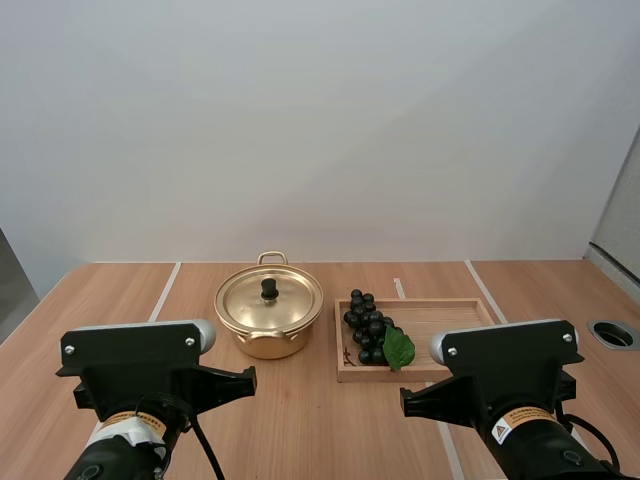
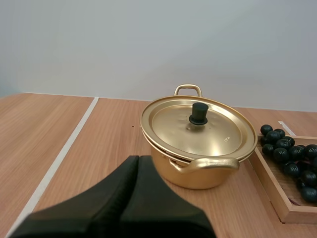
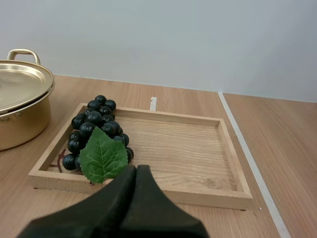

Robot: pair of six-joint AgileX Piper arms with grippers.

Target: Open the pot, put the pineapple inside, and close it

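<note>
On the table: a gold pot point(image 1: 268, 325) sits near the middle, its lid point(image 2: 198, 130) seated flat with the black knob point(image 2: 199, 113) upright.
Beside the pot: a wooden tray point(image 3: 198, 148) lies just to its right, holding a bunch of dark grapes point(image 3: 94, 134) with one green leaf point(image 3: 103, 157) at the near end.
Fruit: no pineapple is on show; the grapes are the only fruit, so they look to be what the task sentence means.
Left gripper point(image 2: 138, 163): fingers pressed together into one dark wedge, holding nothing, aimed at the pot from short of it.
Right gripper point(image 3: 136, 173): fingers likewise together and empty, poised before the tray's near rim.
Likely reason: each arm faces its own item, lid for one, fruit for the other.
Hidden: the pot's inside, under the lid.
</note>
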